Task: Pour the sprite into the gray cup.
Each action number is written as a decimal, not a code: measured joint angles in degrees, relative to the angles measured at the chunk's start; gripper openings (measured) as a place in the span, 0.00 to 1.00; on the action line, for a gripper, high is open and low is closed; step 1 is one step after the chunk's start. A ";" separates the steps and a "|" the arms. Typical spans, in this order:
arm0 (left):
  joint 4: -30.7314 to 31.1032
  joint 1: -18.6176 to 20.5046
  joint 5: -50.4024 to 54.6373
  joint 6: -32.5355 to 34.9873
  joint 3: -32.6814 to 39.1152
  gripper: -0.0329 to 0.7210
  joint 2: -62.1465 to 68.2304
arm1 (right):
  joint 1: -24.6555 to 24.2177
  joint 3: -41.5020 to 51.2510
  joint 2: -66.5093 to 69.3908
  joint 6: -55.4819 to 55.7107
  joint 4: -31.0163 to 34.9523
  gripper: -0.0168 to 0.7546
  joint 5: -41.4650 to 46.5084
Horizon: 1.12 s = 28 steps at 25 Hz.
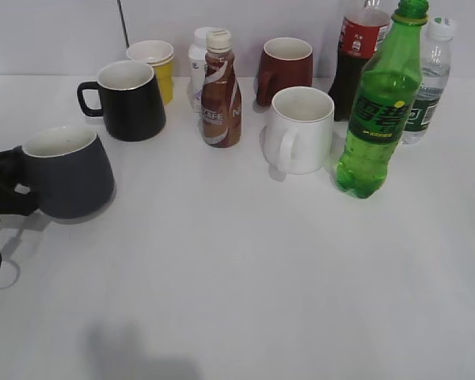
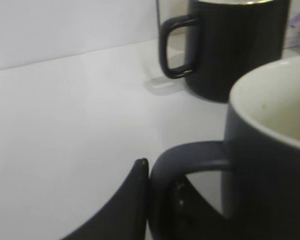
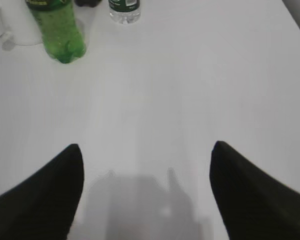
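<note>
The sprite [image 1: 380,119], a tall green bottle with a green cap, stands upright at the right of the table. It also shows at the top left of the right wrist view [image 3: 57,30]. The gray cup [image 1: 67,174] stands at the left, upright and cream inside. My left gripper [image 1: 8,190] is shut on its loop handle. In the left wrist view one finger presses the outside of the handle and the other sits inside the loop [image 2: 157,185], next to the cup body [image 2: 270,165]. My right gripper [image 3: 146,150] is open and empty above bare table, well short of the sprite.
A black mug [image 1: 131,99] stands behind the gray cup. A yellow cup [image 1: 154,63], brown coffee bottle [image 1: 221,91] and maroon mug [image 1: 285,67] stand further back. A white mug [image 1: 301,131] stands just left of the sprite, with a cola bottle [image 1: 358,55] and water bottle [image 1: 427,87] behind it.
</note>
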 joint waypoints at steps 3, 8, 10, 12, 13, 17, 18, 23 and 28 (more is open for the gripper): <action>0.63 0.05 -0.26 0.24 0.00 0.11 -0.97 | 0.00 -1.20 0.74 -3.74 3.54 0.79 -9.98; 1.19 0.05 -0.80 0.24 0.00 0.11 -4.36 | 0.00 -1.65 11.02 -9.11 4.56 0.79 -41.16; 2.02 0.05 -0.86 0.24 0.00 0.11 -5.59 | 0.00 -1.65 17.24 -10.08 4.56 0.79 -51.50; 3.31 0.05 -0.86 0.24 0.00 0.11 -6.40 | 0.00 -1.65 23.16 -10.40 4.56 0.79 -59.17; 4.09 0.05 -0.99 0.24 0.00 0.11 -6.70 | 0.00 -1.65 26.33 -10.47 4.94 0.79 -62.81; 5.85 0.05 -1.19 0.24 0.58 0.11 -8.26 | 0.00 -0.94 36.99 -7.82 4.94 0.79 -69.60; 5.96 0.05 -1.23 0.28 0.96 0.11 -8.65 | 0.00 0.04 39.18 -6.13 4.94 0.79 -70.23; 6.07 0.05 -1.43 0.35 1.86 0.11 -9.05 | 1.37 13.27 46.19 5.42 4.09 0.79 -79.34; 6.02 -0.01 -1.50 0.40 1.93 0.11 -9.10 | 7.82 17.73 51.21 9.07 -7.01 0.79 -86.30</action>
